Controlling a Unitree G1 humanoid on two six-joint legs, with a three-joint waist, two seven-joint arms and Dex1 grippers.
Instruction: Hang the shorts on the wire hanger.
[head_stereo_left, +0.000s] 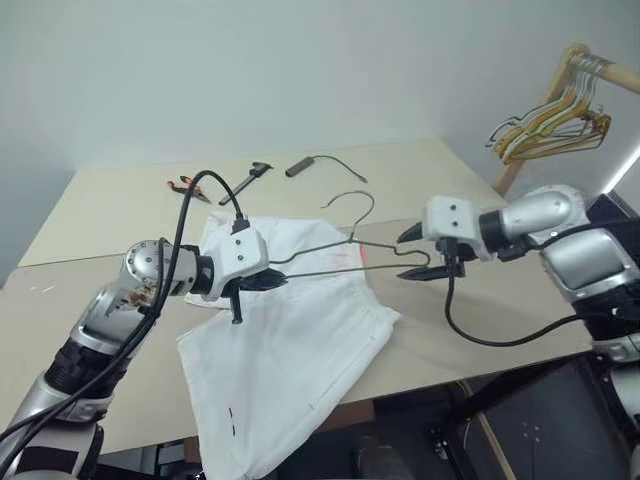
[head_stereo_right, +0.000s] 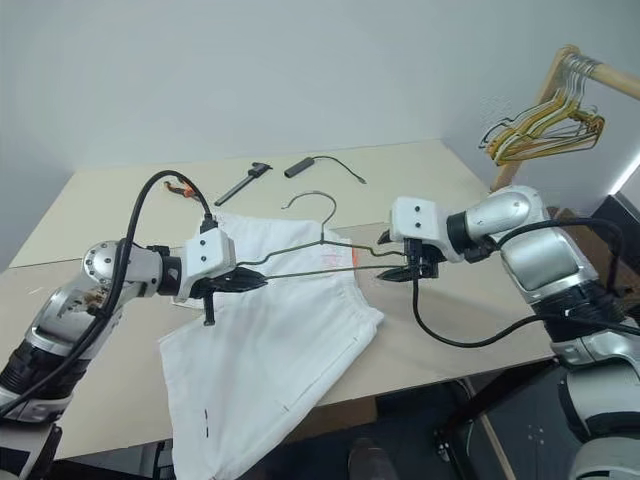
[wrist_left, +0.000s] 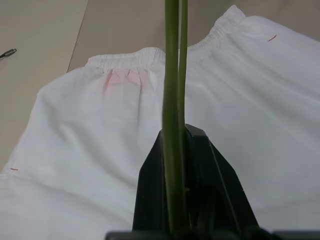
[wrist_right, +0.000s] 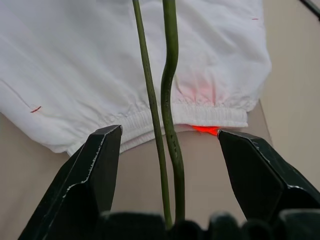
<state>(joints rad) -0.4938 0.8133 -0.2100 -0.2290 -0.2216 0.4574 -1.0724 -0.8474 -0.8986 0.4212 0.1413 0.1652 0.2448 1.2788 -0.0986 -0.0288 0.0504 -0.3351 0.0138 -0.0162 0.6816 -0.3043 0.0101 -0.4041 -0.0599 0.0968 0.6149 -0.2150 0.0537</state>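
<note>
Held above the shorts (head_stereo_left: 290, 340) at centre frame, the hanger (head_stereo_left: 345, 250) is pinched by the left gripper (head_stereo_left: 265, 281) alone, the right gripper (head_stereo_left: 425, 255) standing spread, so sagging or twisting may be risked.

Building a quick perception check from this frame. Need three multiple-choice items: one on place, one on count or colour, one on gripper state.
1. Where do the shorts lie?
A. flat on the table, one leg over its near edge
B. on the clothes rack
C. on the floor

2. How many grippers are shut on the wire hanger?
A. none
B. one
C. two

3. How does the right gripper stand?
A. shut on the shorts
B. open, fingers either side of the wire
C. shut on the wire

Key: 1 A, the white cloth spreads over the tabletop and past its front edge. 2 B, the left gripper alone clamps the wire. 3 B, the right wrist view shows both fingers clear of the wire.
</note>
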